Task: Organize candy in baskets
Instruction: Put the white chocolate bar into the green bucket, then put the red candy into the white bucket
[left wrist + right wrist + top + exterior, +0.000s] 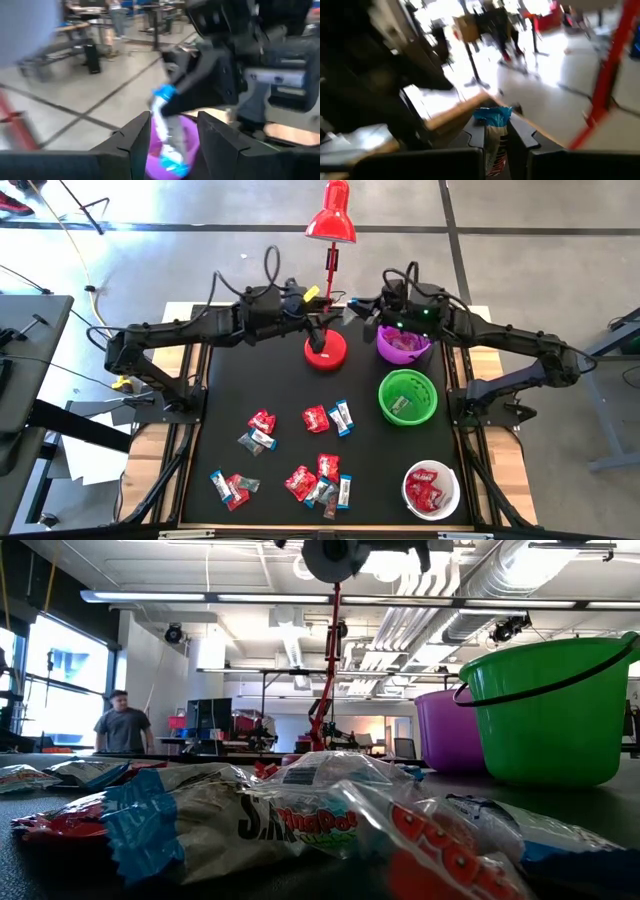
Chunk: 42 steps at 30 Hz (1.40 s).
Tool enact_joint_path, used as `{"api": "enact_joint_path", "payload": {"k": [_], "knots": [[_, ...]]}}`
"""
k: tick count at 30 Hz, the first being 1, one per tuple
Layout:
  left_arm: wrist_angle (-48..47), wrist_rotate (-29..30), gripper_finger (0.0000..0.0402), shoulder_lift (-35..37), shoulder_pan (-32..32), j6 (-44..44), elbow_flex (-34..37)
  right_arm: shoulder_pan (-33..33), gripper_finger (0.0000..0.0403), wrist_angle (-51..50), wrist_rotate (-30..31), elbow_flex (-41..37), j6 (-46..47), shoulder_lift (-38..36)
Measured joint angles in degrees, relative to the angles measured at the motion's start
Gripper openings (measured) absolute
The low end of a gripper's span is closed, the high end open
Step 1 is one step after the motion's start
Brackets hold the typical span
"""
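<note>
I have both arms up at the far side of the table, meeting over the gap between the red lamp base (325,352) and the purple basket (403,346). My right gripper (496,137) is pinched on a blue-and-white candy (493,131), its long axis running crosswise to the fingers. My left gripper (173,131) stands released, jaws apart on either side of that same candy. The purple basket lies right below and just right of the handoff, so the right arm is nearer for the drop.
</note>
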<state>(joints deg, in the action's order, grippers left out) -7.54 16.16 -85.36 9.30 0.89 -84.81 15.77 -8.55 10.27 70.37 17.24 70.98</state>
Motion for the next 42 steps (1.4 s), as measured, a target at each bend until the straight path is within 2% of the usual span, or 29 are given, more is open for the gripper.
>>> {"api": "enact_joint_path", "payload": {"k": [5,8,13,17,21,24,30,35,39,42], "knots": [[-8.5,7.0,0.0149,2.9,0.0,0.3,0.1,-0.1,0.0022,-15.4,0.7,0.1,8.6,-3.3],[-13.1,9.8,0.015,5.5,0.0,3.7,0.1,-1.1,0.0023,-27.8,-3.2,0.0,15.4,-4.7],[-19.8,10.1,0.0149,8.4,0.0,9.9,0.0,-6.1,0.0023,-47.2,-9.4,0.0,25.8,-5.8],[-23.1,10.1,0.0149,10.0,0.0,12.4,0.0,-11.5,0.0023,-58.6,-8.9,0.0,31.4,-5.7],[-24.3,10.0,0.0149,10.1,0.0,12.6,0.0,-14.4,0.0027,-62.2,-3.6,0.0,34.4,-5.4],[-25.4,9.5,0.0148,10.1,0.0,14.0,0.0,-16.4,0.0045,-62.4,-1.7,0.0,36.0,-5.4],[-32.3,4.6,0.0148,9.9,0.0,17.5,0.1,-19.9,0.012,-63.3,-1.7,0.0,35.0,-5.4],[-41.9,-0.6,0.0148,9.9,-1.6,22.2,0.1,-20.9,0.0182,-63.2,-1.7,0.0,35.5,-5.3],[-51.3,-5.7,0.0148,9.9,-5.9,25.7,3.2,-21.6,0.0202,-62.3,-4.0,0.0,38.6,-5.3],[-56.0,-6.7,0.0148,10.0,-9.6,29.0,8.1,-22.6,0.0203,-59.6,-5.0,0.0,39.5,-5.3]]}}
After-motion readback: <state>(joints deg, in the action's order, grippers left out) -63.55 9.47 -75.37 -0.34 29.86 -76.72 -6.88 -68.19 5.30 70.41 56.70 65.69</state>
